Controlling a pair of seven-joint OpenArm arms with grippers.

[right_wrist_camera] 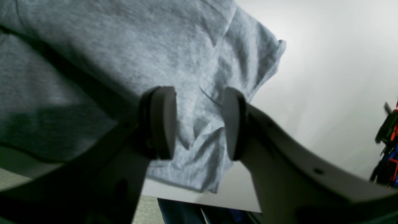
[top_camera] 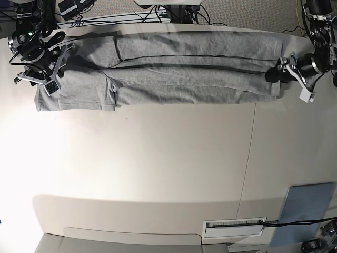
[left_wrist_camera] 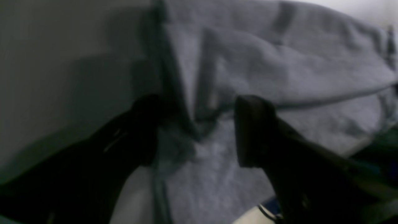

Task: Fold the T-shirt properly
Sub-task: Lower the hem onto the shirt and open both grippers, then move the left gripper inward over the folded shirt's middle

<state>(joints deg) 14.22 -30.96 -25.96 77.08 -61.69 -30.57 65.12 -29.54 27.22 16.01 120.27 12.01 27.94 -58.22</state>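
The grey T-shirt (top_camera: 184, 68) lies folded into a long strip along the table's far edge, with a sleeve end at the base view's left. My right gripper (top_camera: 55, 71) stands over that sleeve end. In the right wrist view my right gripper (right_wrist_camera: 197, 123) is open, its dark pads (right_wrist_camera: 163, 121) apart above the T-shirt (right_wrist_camera: 108, 62). My left gripper (top_camera: 287, 76) is at the strip's other end. In the left wrist view my left gripper (left_wrist_camera: 196, 130) is open too, its dark fingers (left_wrist_camera: 253, 130) straddling a crease of the T-shirt (left_wrist_camera: 279, 68).
A white table (top_camera: 158, 168) with a seam (top_camera: 247, 158) carries the shirt. A grey-blue pad (top_camera: 305, 205) lies at the near right corner, beside a white labelled strip (top_camera: 234, 226). Cables (top_camera: 131, 13) run behind the far edge.
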